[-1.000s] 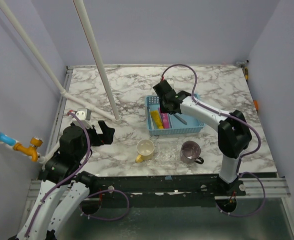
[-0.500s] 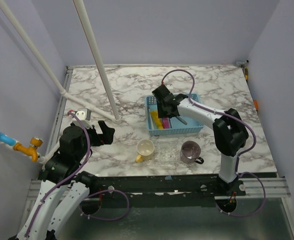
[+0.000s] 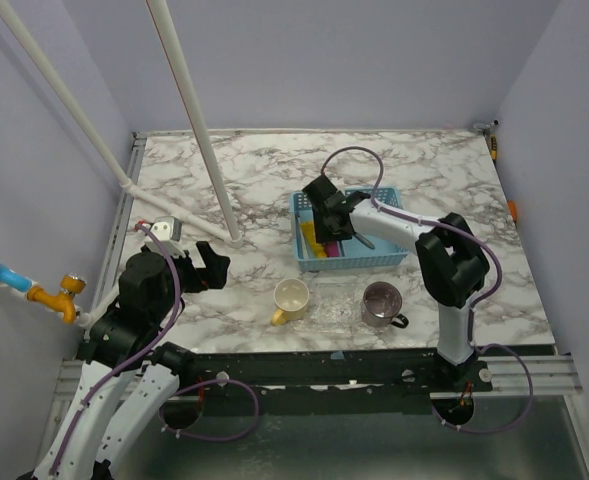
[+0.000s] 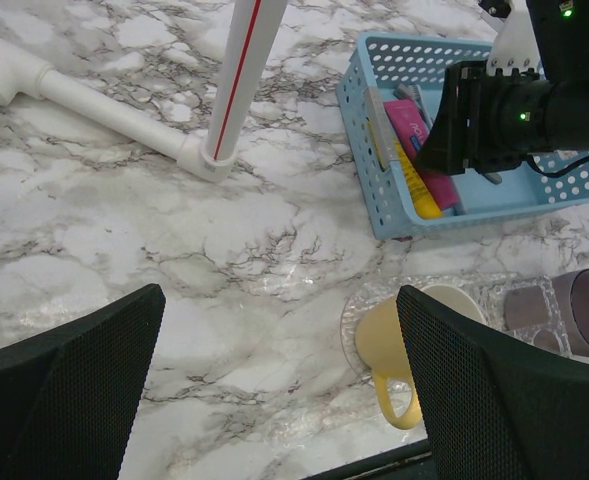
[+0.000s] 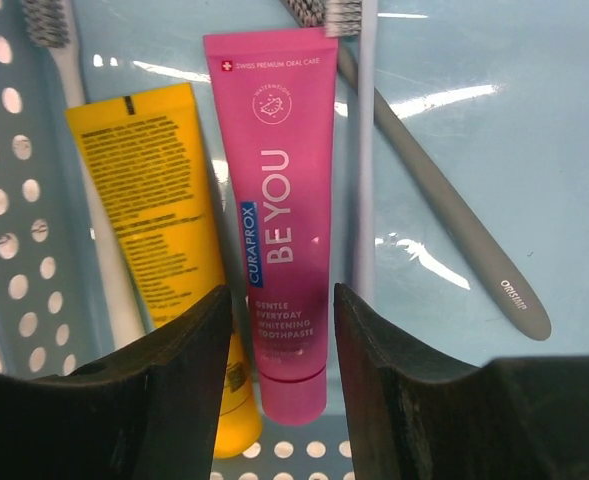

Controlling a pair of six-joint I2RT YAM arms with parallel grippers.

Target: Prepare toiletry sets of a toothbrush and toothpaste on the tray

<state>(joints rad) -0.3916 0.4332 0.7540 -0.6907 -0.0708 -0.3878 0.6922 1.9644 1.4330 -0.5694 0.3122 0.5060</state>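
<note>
One blue basket (image 3: 359, 262) sits mid-table. Left gripper (image 3: 214, 265), at its 8 o'clock, is wide open and holds nothing. Right gripper (image 5: 282, 295) hangs over the pink tube (image 5: 279, 200) inside, fingers apart. Yellow tube (image 5: 154, 200) lies at 9 o'clock, pale blue brush (image 5: 364, 150) and grey brush (image 5: 444, 210) at 3.

A yellow mug (image 3: 292, 298) and a purple mug (image 3: 380, 302) stand upright, apart.

My left arm (image 3: 99, 410) and right arm (image 3: 399, 225) are white with black joints and looping purple cables (image 3: 354, 150); the left pincer (image 4: 279, 390) has black mesh-textured fingers (image 4: 494, 400).
</note>
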